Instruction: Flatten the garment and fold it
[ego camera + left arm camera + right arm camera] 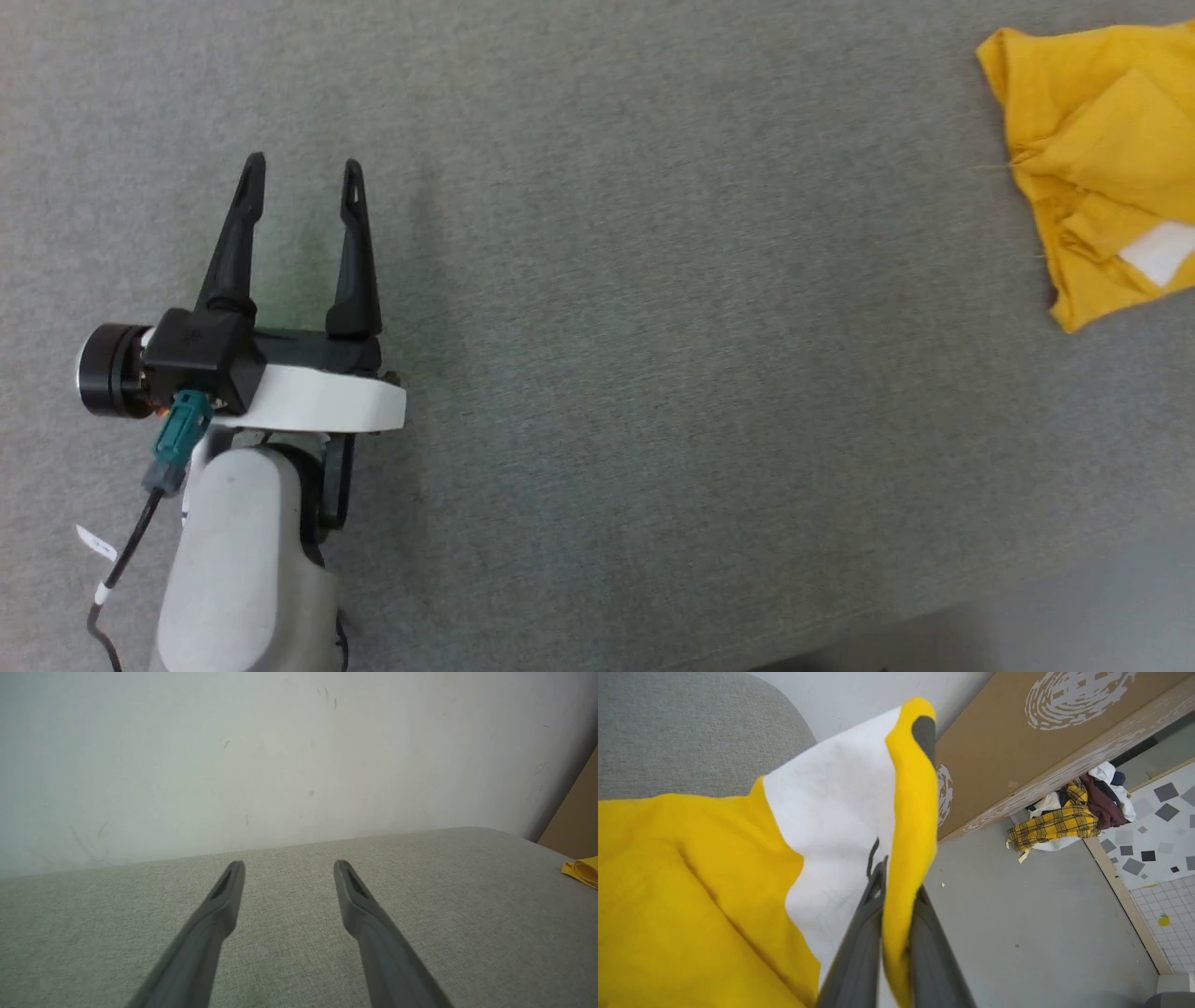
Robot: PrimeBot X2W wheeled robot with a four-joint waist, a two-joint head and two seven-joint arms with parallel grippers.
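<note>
- The left gripper (303,163) is sitting at the lower left of the head view. Its two dark fingers are standing spread wide apart, with nothing between them.
- In the left wrist view, the left gripper (289,864) is pointing across the grey fabric tabletop (467,891) toward a scuffed white wall (233,765). Bare cloth is showing between the fingers.
- The yellow T-shirt (1092,159) is lying crumpled on the tabletop (653,327) at the upper right edge of the head view and running out of frame. A white patch is showing low on it, and it is well apart from the left gripper.
- A corner of the T-shirt (581,870) is peeking in at the right edge of the left wrist view.
- The right gripper (900,877) is pinching a fold of the T-shirt (691,882) in the middle of its own view, fingers nearly closed on the cloth. Yellow fabric and a big white patch are draping to the left.
- At the upper right a cardboard box (1017,742) is standing, and a pile of clothes (1069,816), one piece yellow plaid, is lying on the floor beside it.
</note>
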